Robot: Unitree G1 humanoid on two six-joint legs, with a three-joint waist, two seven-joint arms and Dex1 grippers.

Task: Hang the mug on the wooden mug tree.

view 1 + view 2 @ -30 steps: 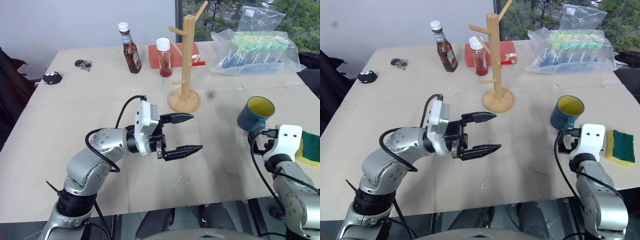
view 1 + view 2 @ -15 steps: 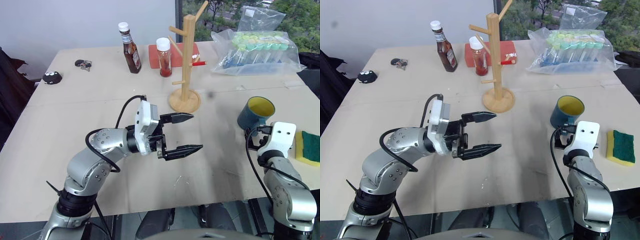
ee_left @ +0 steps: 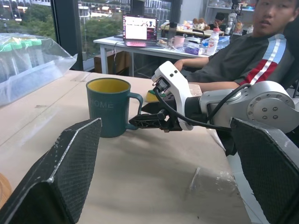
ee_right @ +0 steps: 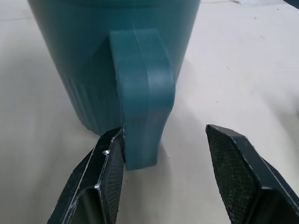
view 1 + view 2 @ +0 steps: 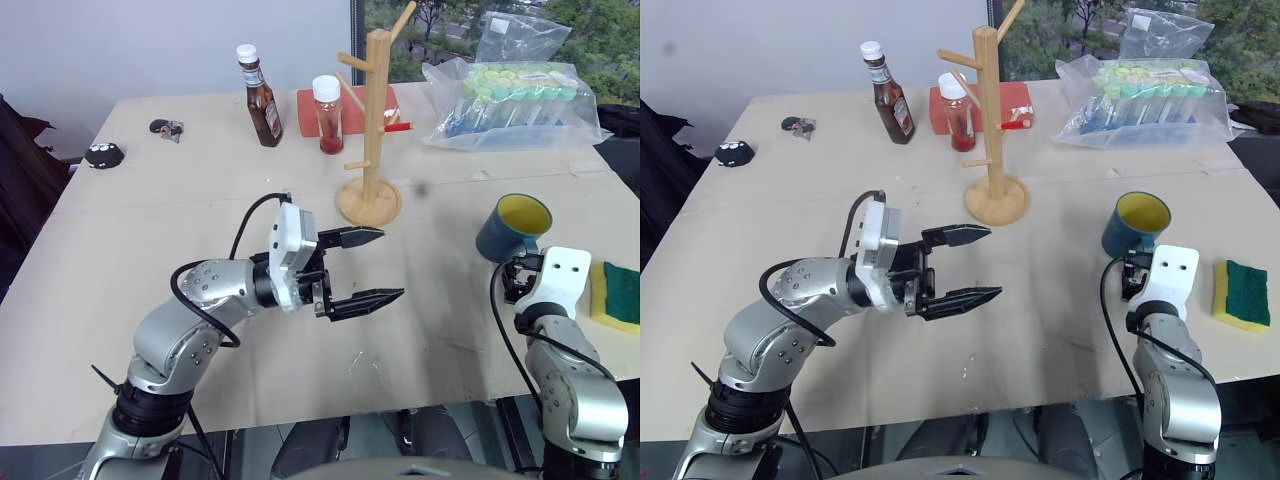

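Cardboard-covered table point(image 5: 120, 300) is filling the room's middle, window and trees behind. Wooden mug tree point(image 5: 372, 130) is standing upright toward the far side, well apart from the mug point(image 5: 512, 228), which is sitting upright near the right edge, handle facing the robot. Left gripper point(image 5: 362, 268) is hovering mid-table, jaws spread, empty. Right gripper point(image 4: 163, 179) is straddling the handle point(image 4: 142, 93), one finger point(image 4: 110, 179) touching it, the other apart: not yet clenched. Glazed ceramic: rigid, slick, chippable, moderately heavy. Handle looks the sensible hold.
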